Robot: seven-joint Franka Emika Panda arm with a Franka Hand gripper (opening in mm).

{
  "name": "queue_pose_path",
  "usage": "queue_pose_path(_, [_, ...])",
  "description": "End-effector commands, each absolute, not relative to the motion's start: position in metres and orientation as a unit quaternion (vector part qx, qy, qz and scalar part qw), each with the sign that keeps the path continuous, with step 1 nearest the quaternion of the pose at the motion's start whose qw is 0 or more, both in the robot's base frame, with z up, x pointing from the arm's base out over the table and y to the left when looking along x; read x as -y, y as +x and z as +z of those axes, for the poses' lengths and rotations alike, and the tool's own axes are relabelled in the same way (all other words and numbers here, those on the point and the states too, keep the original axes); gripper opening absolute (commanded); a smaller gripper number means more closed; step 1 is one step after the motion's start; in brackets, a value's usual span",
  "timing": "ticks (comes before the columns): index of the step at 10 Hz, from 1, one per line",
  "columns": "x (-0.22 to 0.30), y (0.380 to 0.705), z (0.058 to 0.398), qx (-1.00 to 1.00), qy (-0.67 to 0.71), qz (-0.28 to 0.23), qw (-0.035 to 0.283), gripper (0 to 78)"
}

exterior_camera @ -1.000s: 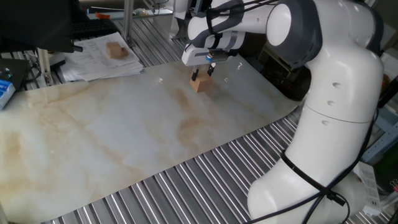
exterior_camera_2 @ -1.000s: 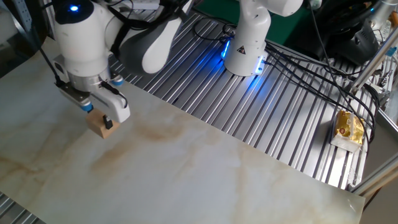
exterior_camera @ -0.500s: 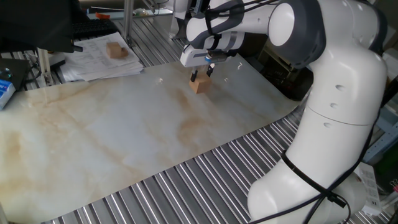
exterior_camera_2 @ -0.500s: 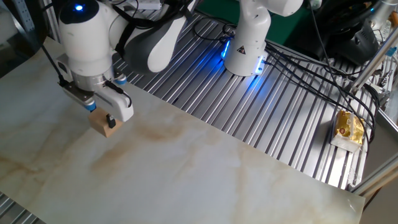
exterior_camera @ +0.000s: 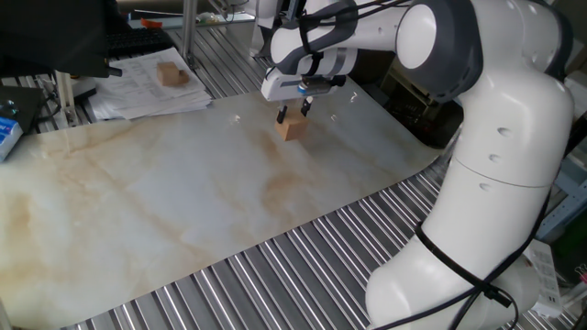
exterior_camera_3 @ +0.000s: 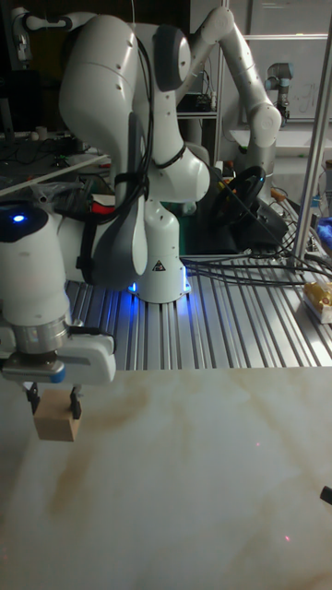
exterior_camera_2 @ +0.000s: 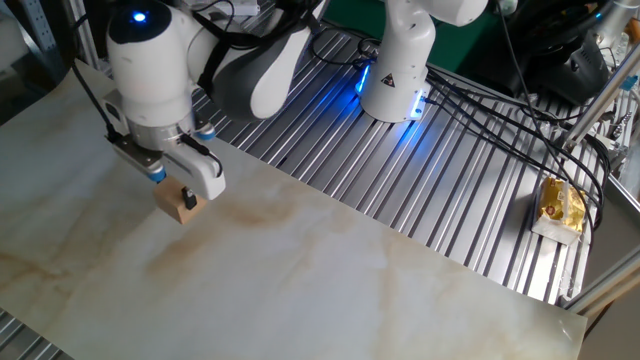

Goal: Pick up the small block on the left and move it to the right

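— Where is the small block relative to the gripper?

— Between its fingers, held above the tabletop near its left edge in the tall view. The fingers are straddling its top, clamping it.

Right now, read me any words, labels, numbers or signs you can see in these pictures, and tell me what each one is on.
No text can be read in any view.
Robot base: a dark triangular warning sign, no legible words.
Papers behind the marble-patterned board: printed, too small and blurred to read.
Yellow packet on the ribbed table: markings too blurred to read.
Small block: plain, no markings.
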State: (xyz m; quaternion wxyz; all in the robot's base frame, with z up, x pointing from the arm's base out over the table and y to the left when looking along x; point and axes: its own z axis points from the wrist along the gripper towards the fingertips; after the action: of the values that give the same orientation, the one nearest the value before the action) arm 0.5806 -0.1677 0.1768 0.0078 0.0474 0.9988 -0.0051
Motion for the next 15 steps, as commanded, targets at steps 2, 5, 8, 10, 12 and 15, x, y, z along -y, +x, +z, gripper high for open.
queue_pose_path(2, [0.1548, 0.5806, 0.1862, -0.999, 0.044, -0.020, 0.007, 1.1])
queue_pose_path(5, [0.1528, 0.5822, 0.1818, -0.998, 0.044, -0.034, 0.005, 1.1])
queue_pose_path(8, [0.1530, 0.5821, 0.1822, -0.999, 0.042, -0.033, 0.008, 1.1])
queue_pose_path(10, [0.1530, 0.5821, 0.1822, -0.999, 0.037, -0.029, 0.010, 1.1])
queue_pose_path(12, [0.1530, 0.5821, 0.1822, -0.999, 0.024, -0.026, 0.014, 1.1])
queue_pose_path(15, [0.1530, 0.5821, 0.1822, -0.999, -0.022, -0.028, 0.013, 1.1])
